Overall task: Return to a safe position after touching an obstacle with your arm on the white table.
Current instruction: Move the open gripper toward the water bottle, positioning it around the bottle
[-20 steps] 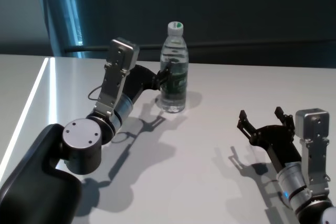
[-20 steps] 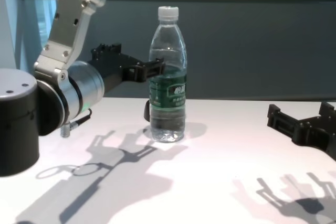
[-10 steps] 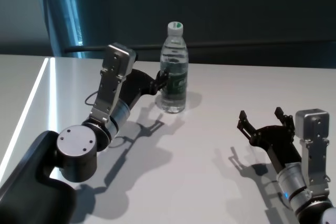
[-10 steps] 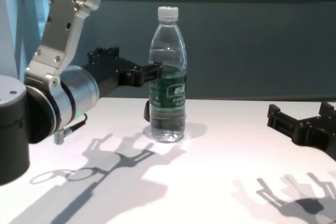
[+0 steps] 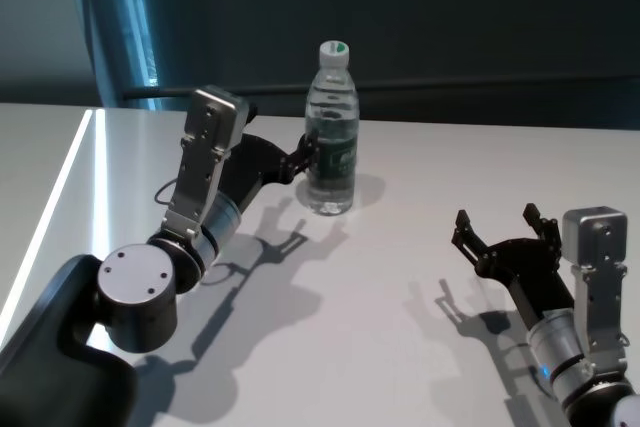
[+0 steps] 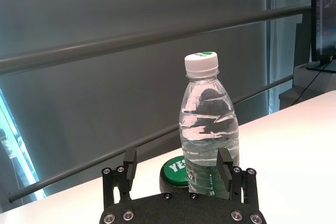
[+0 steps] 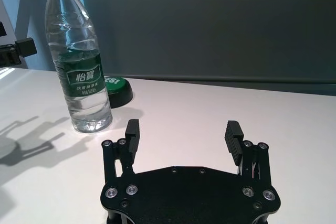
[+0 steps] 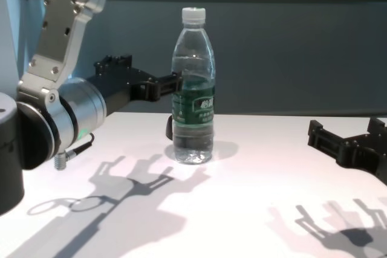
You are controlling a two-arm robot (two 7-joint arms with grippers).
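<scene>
The obstacle, a clear water bottle (image 5: pixel 331 137) with a white cap and green label, stands upright at the back middle of the white table (image 5: pixel 400 287). My left gripper (image 5: pixel 311 146) is open just left of the bottle, its fingertips level with the label. Whether they touch the bottle I cannot tell. In the left wrist view the bottle (image 6: pixel 209 129) rises just beyond the spread fingers (image 6: pixel 224 164), and nothing is held. The chest view shows the left gripper (image 8: pixel 175 83) at the bottle's (image 8: pixel 193 89) left edge. My right gripper (image 5: pixel 497 222) rests open at the near right, holding nothing.
A round green button on a black base (image 7: pixel 116 85) sits on the table just behind the bottle. A dark rail (image 5: pixel 200 95) and dark wall run along the far side. The table's left edge (image 5: pixel 50 197) is bright with window light.
My left arm has drawn back to the left and toward me, so its fingertips have slid from the bottle's side to its left edge. Bottle and right arm have not moved.
</scene>
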